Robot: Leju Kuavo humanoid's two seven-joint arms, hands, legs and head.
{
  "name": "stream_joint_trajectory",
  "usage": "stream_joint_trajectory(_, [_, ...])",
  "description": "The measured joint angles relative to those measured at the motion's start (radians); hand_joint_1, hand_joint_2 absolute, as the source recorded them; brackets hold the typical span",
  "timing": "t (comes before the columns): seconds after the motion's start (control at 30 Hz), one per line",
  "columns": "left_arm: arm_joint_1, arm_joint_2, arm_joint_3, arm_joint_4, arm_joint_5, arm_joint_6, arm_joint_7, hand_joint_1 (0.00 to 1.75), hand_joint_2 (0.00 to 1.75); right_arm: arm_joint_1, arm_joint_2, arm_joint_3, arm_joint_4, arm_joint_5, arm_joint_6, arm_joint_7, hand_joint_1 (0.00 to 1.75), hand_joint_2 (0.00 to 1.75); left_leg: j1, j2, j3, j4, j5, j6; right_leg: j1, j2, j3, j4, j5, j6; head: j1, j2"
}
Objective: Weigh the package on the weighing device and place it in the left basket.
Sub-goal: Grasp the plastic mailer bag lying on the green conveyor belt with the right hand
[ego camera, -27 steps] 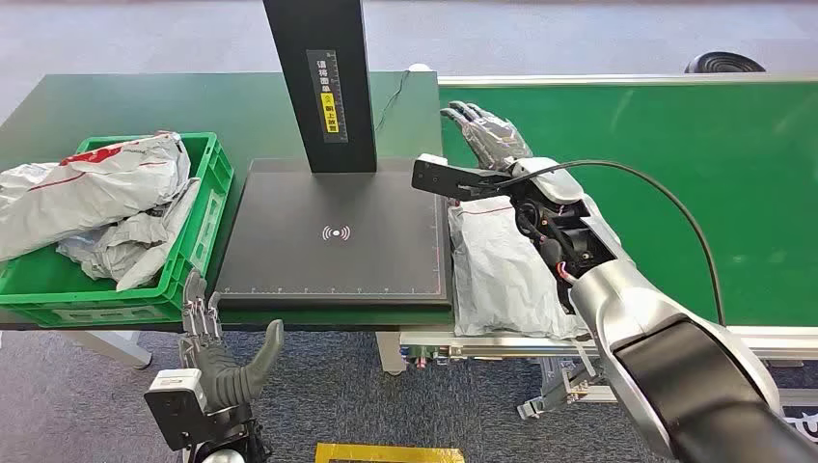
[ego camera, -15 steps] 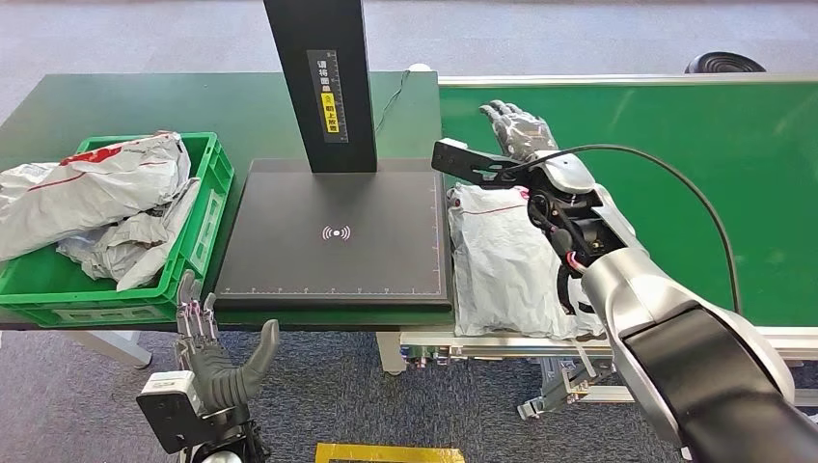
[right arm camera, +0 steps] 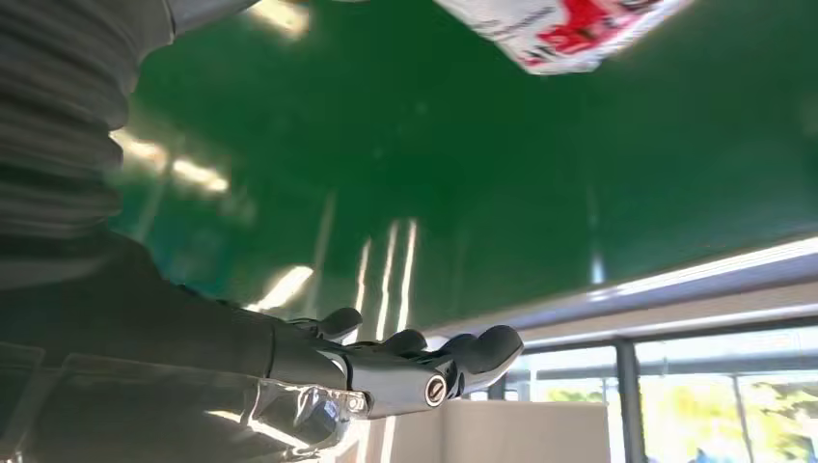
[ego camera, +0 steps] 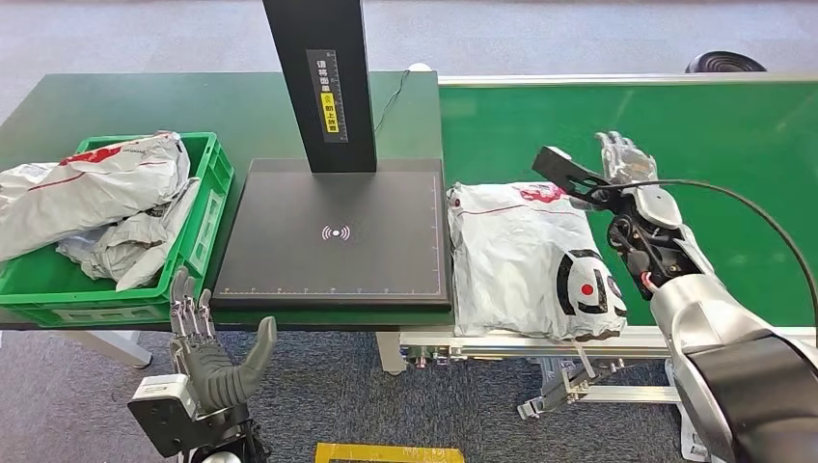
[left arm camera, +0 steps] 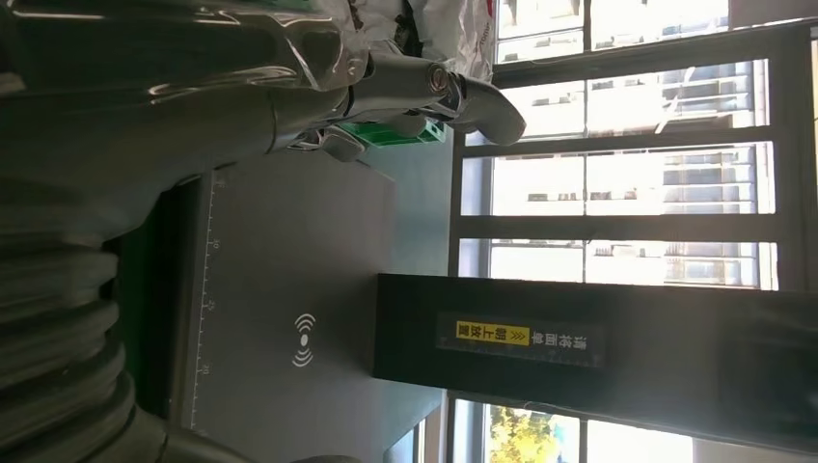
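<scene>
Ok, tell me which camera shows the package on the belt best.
The head view: the package lies whole on the green belt, beside the scale, with the right hand open beyond it. The right wrist view catches only one red-printed corner. The left wrist view looks at the scale and basket instead.

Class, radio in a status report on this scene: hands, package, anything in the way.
Left hand open, low before the table. Right hand open over the belt, beside the package. Package on the belt, not on the scale. Scale bare; basket already holds bags.
</scene>
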Motion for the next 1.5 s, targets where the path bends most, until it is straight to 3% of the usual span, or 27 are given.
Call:
stream_joint_trajectory(0.13, [0.002, 0.012, -0.012, -0.009, 0.007, 0.010, 0.000, 0.00, 1.75, 0.089, -0.092, -0.071, 0.012, -0.025, -0.033, 0.028, 0.00, 1.75, 0.000, 0.000, 0.000, 0.000, 0.000, 0.000, 0.000, 0.000, 0.000, 0.000, 0.000, 0.000, 0.000, 0.000])
stream_joint_trajectory(0.67, [0.002, 0.016, -0.016, -0.009, 0.007, 0.010, 0.000, 0.00, 1.75, 0.135, -0.127, -0.095, 0.017, -0.033, -0.044, 0.025, 0.00, 1.75, 0.000, 0.001, 0.000, 0.000, 0.000, 0.000, 0.000, 0.000, 0.000, 0.000, 0.000, 0.000, 0.000, 0.000])
stream_joint_trajectory(0.87, [0.002, 0.016, -0.017, -0.009, 0.001, 0.011, 0.000, 0.00, 1.75, 0.164, -0.116, -0.110, 0.017, -0.036, -0.054, 0.004, 0.00, 1.75, 0.000, 0.001, -0.001, 0.000, 0.000, 0.000, 0.000, 0.000, 0.000, 0.000, 0.000, 0.000, 0.000, 0.000])
stream_joint_trajectory(1.5, [-0.001, 0.012, -0.011, -0.003, -0.012, 0.003, 0.000, 0.00, 1.75, 0.225, -0.003, -0.133, 0.017, -0.020, -0.037, -0.021, 0.00, 1.75, 0.000, 0.001, -0.001, 0.000, 0.000, 0.000, 0.000, 0.000, 0.000, 0.000, 0.000, 0.000, 0.000, 0.000])
